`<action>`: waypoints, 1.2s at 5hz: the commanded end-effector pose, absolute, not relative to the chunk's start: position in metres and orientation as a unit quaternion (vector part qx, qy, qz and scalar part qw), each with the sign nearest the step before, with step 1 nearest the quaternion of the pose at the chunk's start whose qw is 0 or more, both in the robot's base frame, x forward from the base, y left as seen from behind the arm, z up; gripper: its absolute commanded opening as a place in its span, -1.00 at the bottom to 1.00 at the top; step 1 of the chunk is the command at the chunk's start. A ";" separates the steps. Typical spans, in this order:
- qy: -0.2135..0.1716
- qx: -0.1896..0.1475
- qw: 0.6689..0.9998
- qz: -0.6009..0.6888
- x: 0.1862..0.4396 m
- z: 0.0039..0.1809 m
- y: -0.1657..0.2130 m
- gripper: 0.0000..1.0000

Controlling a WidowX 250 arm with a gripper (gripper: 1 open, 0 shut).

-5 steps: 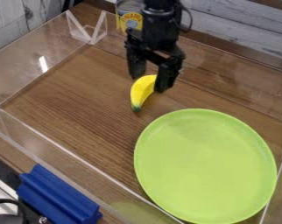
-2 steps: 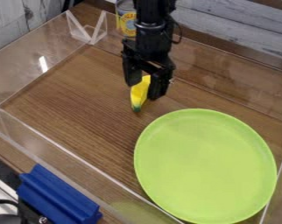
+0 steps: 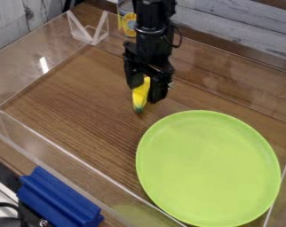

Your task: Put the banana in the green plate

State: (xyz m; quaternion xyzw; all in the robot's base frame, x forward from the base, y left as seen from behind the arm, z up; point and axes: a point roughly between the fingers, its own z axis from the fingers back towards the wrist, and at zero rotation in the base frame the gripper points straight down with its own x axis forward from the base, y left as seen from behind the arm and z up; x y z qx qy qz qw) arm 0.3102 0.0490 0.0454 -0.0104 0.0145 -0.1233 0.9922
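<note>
Camera view: a single black gripper (image 3: 146, 87) hangs from the arm and points straight down over a brown wood-grain table (image 3: 75, 106). Its two dark fingers (image 3: 132, 82) stand spread apart, one on each side of the banana (image 3: 139, 97); they straddle the fruit and are not pressed against it, so nothing is gripped. The upper part of the banana lies between the fingers and is partly hidden by them; whether a fingertip touches the peel cannot be determined from this angle. The banana lies flat on the table surface, yellow, with its dark lower tip pointing toward the near edge of the scene. It is positioned near the upper left rim of the green plate (image 3: 210, 168) but clearly apart from it, with a strip of bare wood between the two. The green plate rests flat on the table at lower right, round and lime-coloured, with a shallow raised rim and no item on its surface. A clear acrylic wall (image 3: 39, 53) borders the work area on the left and near sides. A blue object (image 3: 57, 202) sits outside this wall at the lower left corner; its type cannot be identified. A yellow label (image 3: 128, 19) is visible on an object behind the arm.
</note>
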 end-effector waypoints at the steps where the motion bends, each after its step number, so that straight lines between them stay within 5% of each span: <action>1: 0.005 -0.010 0.991 -0.131 0.312 0.044 0.053 1.00; 3: 0.003 -0.016 0.990 -0.142 0.312 0.033 0.053 1.00; 4: 0.000 -0.015 0.989 -0.145 0.313 0.032 0.053 -1.00; 6: -0.007 -0.015 0.989 -0.147 0.313 0.039 0.051 -1.00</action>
